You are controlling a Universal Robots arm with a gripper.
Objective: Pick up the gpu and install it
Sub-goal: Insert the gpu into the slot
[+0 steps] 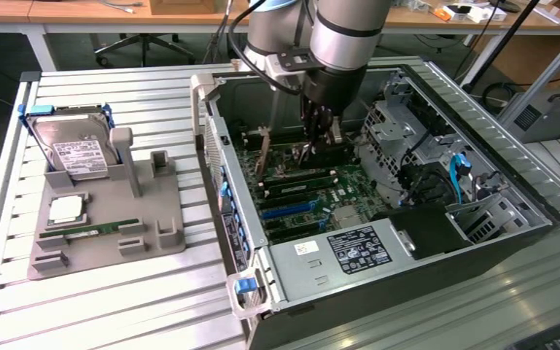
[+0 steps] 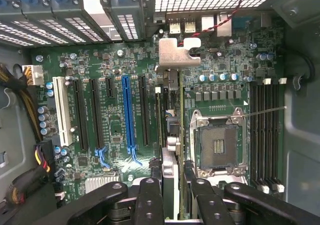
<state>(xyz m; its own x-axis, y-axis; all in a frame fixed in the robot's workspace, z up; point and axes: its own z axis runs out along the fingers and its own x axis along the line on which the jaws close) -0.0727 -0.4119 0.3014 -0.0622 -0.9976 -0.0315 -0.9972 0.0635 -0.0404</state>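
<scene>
The gripper [image 2: 171, 195] is lowered inside the open computer case [image 1: 513, 182], its fingers [image 2: 149, 200] pinching the gpu [image 2: 171, 135], which stands on edge between them and runs straight away from the gripper over the motherboard [image 2: 115, 60]. In the wrist view the card appears as a thin edge with its silver-grey metal bracket [image 2: 177, 52] at the far end, near the rear wall of the case; whether the card is fully seated in a slot cannot be told. Just to one side of the held card lie the black expansion slots and the blue slot [image 2: 128, 112], with a white slot [image 2: 62, 110] farther out; on the other side sits the bare CPU socket [image 2: 219, 146], and beyond it the memory slots [image 2: 265, 130]. In the exterior view the arm [image 1: 343, 44] reaches down into the case, and well apart from the gripper, toward the exterior view's left, a grey holder tray [image 1: 105, 240] carries a hard drive [image 1: 78, 157], a processor [image 1: 66, 209] and a green memory stick [image 1: 90, 232].
</scene>
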